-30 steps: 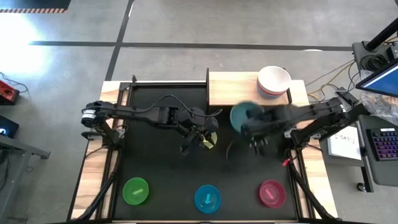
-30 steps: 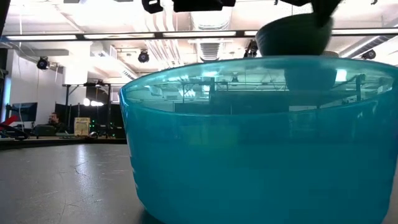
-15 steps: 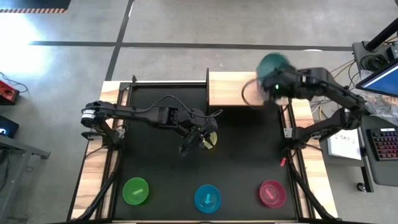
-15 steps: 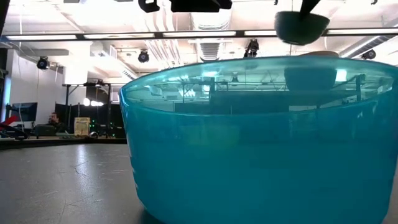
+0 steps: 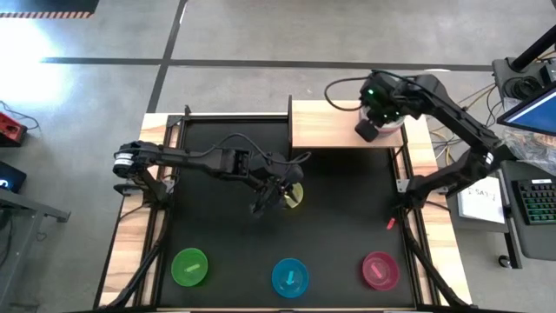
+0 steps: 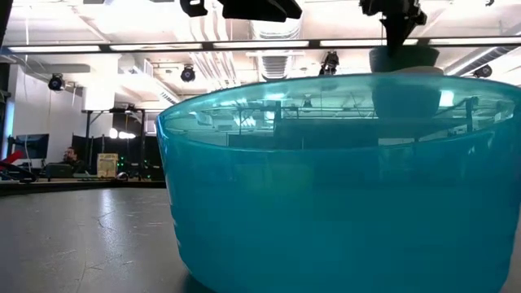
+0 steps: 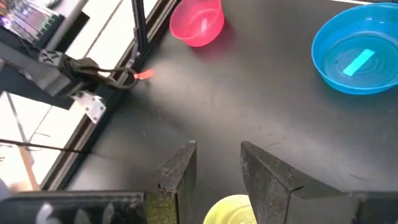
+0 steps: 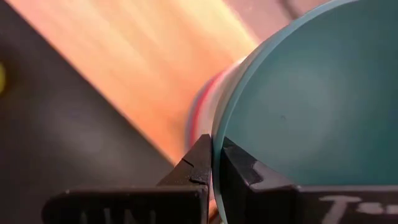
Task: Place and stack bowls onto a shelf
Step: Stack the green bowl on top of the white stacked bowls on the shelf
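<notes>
Gripping teal bowl rim, right hand; lettering unreadable.

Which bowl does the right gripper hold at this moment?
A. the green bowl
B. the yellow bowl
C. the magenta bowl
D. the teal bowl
D: the right gripper is shut on the rim of the teal bowl, over the stack at the shelf's right end.

1. The shelf lies along the table's far edge, right of centre.
2. A stack of bowls sits on the shelf's right end.
3. Three bowls line the table's near edge.
4. One bowl lies mid-table.
</notes>
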